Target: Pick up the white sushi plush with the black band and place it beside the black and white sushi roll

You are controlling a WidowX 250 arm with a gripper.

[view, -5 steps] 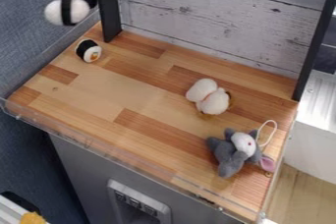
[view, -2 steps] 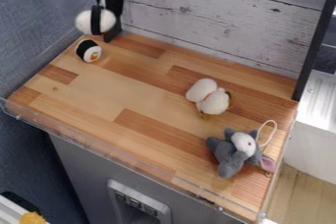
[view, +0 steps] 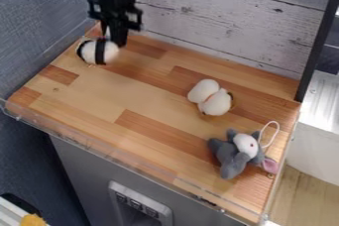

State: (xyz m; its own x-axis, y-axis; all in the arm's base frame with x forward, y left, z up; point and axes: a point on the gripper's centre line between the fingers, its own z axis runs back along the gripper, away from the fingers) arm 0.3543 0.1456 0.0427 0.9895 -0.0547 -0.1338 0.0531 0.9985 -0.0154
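Observation:
The black gripper [view: 104,42] hangs low over the back left corner of the wooden board, shut on a white rounded object [view: 111,52]. A black band crosses the front of this object. Directly behind and to its left is the black-and-white sushi roll toy [view: 82,50], now mostly covered by the held object; whether the two touch I cannot tell. Right of centre lies a white two-lobed plush toy [view: 213,100]. Toward the front right corner rests a grey plush mouse [view: 233,156] with a white face, a pink ear and a string loop.
The wooden board [view: 99,102] has a low transparent rim [view: 86,143] along its front. Behind it rises a whitewashed plank wall [view: 225,27], with a black upright post [view: 317,46] at the right. A white surface [view: 316,143] stands beyond the right edge.
The gripper has moved right and down with the white object, from above the board's left back edge to low over its corner. The held object now overlaps the sushi roll in view.

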